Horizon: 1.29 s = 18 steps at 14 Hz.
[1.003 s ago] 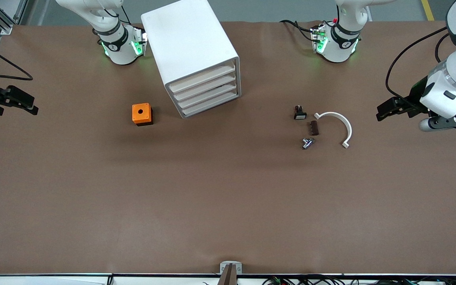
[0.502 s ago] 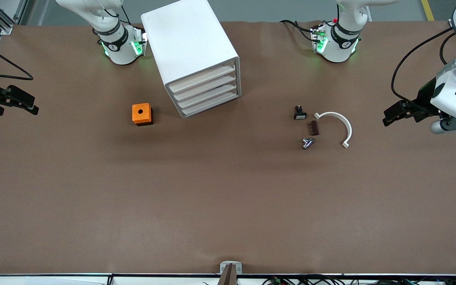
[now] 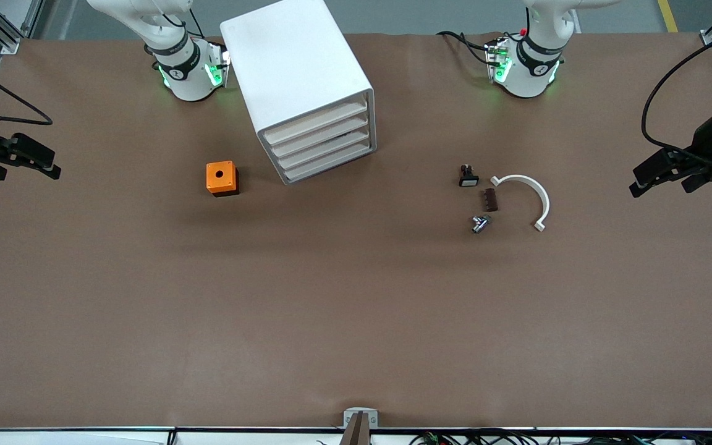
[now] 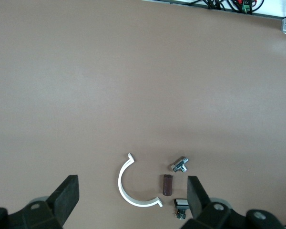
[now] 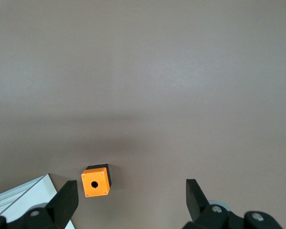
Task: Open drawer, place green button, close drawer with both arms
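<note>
Left jaws: the left gripper (image 3: 659,187) has its jaws spread wide with nothing between them. It hangs in the air over the left arm's end of the desk (image 3: 356,321).
Right jaws: the right gripper (image 3: 53,165) also has its jaws wide apart and empty. It is up over the edge of the desk at the right arm's end.
Button: the tiny push button (image 3: 481,223) lies on its side on the brown desk. It reads as glinting grey with a darker body, and its cap colour cannot be made out. It is free of both grippers, and of its small cluster it is the nearest to the front camera.
Cluster: a small dark brown block (image 3: 490,199) lies just beside the button, farther from the front camera. A black switch with a white face (image 3: 468,177) lies farther still. A white plastic half-ring clamp (image 3: 526,196) curves beside them, toward the left arm's end.
Drawers: a white four-drawer cabinet (image 3: 297,80) stands between the two arm bases with all four drawers shut. Its fronts are angled toward the cluster.
Orange box: an orange square box with a round hole in its top (image 3: 222,178) sits near the cabinet, toward the right arm's end. It also shows in the right wrist view, clear of those jaws.
Left wrist view: the clamp, block, switch and button lie on the desk below the open jaws, untouched.
</note>
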Each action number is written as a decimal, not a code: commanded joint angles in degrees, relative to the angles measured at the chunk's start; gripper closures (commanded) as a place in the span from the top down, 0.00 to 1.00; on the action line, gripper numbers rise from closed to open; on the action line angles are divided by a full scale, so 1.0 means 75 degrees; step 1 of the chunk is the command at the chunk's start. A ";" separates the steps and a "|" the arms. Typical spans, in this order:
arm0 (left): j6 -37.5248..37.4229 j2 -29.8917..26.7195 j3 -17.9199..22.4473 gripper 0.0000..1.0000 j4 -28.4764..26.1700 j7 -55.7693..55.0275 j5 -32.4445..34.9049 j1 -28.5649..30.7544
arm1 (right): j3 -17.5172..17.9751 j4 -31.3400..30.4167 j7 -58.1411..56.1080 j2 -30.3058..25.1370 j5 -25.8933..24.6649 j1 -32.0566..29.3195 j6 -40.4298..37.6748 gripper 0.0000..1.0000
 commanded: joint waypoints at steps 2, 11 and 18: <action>-0.0239 -0.0056 -0.0053 1.00 0.0290 0.0119 0.0135 -0.0037 | 0.0031 -0.0255 0.0004 -0.0255 0.0017 -0.0016 0.0022 1.00; -0.0321 -0.0010 -0.0077 1.00 0.0302 -0.0163 0.0123 -0.0025 | 0.0042 -0.0255 0.0004 -0.0267 0.0006 0.0043 0.0022 1.00; -0.0357 -0.0010 -0.0077 1.00 0.0302 -0.0186 0.0123 -0.0025 | 0.0042 -0.0255 0.0004 -0.0267 0.0006 0.0031 0.0022 1.00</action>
